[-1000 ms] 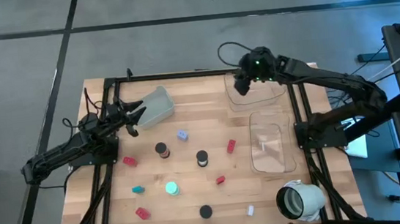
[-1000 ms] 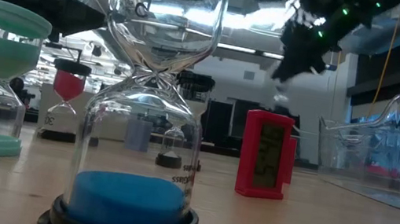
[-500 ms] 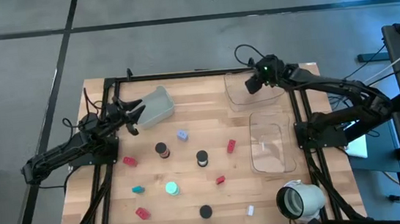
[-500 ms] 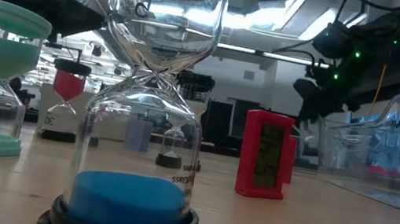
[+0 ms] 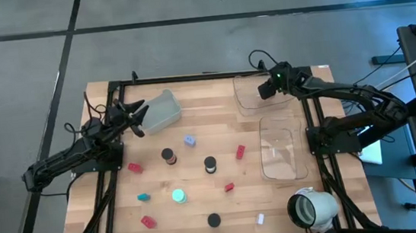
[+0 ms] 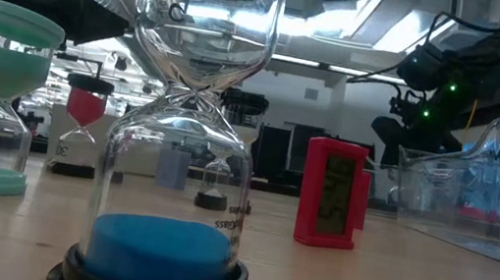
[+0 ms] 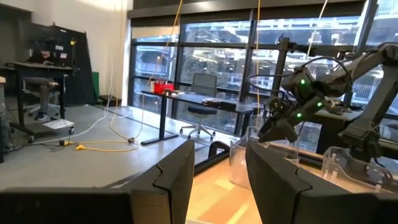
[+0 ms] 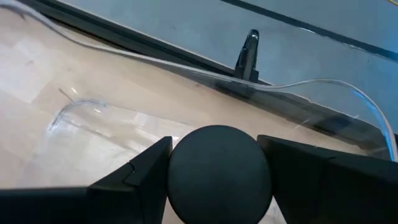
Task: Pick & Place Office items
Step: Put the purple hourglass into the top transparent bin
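Observation:
My right gripper (image 5: 266, 88) (image 8: 217, 177) hangs over the far clear tray (image 5: 246, 103) and is shut on a black round piece (image 8: 217, 165). My left gripper (image 5: 133, 114) (image 7: 217, 177) is open beside the grey tray (image 5: 162, 112), holding nothing. On the wood stand black-capped pieces (image 5: 168, 156) (image 5: 210, 164) (image 5: 214, 220), red blocks (image 5: 134, 168) (image 5: 240, 152) (image 5: 148, 222), teal bits (image 5: 179, 196) (image 5: 144, 197), a lavender cube (image 5: 190, 140) and a white bit (image 5: 261, 219). In the low view the nearest ones are sand timers (image 6: 185, 140). My right gripper pinches the black round piece by its curved sides (image 8: 177, 168), one finger (image 8: 140, 177) on each side. The rounded black face fills the gap between them. It sits over the clear tray's floor (image 8: 99, 134); it does not touch that floor.
A second clear tray (image 5: 281, 149) lies near the table's right edge, nearer than the first. A big white hollow cylinder (image 5: 312, 208) lies on its side at the near right corner. Black frame rails (image 5: 319, 132) run along both table sides.
My right gripper has moved toward the table's right edge and come down over the far clear tray, tipping from a flatter pose to a steeper downward one. The pieces on the wood have stayed in place.

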Controlling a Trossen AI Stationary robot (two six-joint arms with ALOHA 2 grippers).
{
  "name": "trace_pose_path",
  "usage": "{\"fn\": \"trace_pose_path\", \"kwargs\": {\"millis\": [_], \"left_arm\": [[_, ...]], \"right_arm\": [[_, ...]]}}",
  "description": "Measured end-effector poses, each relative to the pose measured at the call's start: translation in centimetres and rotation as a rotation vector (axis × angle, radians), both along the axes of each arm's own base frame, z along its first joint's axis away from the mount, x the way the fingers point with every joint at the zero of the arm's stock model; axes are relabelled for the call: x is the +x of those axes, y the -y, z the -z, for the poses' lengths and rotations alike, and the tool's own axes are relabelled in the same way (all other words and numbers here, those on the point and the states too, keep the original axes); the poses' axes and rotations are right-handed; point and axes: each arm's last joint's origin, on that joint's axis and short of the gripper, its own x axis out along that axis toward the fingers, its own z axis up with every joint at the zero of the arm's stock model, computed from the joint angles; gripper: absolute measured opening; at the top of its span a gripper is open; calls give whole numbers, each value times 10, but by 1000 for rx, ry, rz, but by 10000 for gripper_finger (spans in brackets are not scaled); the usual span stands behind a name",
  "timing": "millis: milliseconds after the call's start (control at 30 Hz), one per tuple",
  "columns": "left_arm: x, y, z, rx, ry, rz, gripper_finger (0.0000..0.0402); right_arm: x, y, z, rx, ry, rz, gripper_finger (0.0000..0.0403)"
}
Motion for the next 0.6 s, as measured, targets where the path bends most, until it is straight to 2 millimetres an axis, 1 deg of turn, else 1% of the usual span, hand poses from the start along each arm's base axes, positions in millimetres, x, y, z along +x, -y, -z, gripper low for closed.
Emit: {"fn": "trace_pose_path", "kwargs": {"millis": [200,467,600], "left_arm": [[-1,0,-4,18,35,0,141],[-1,0,-4,18,36,0,141],[-1,0,-4,18,36,0,141]], "right_arm": [[-1,1,1,2,6,11,240],[-1,1,0,1,6,10,235],[0,1,0,-6,10,8,250]]}}
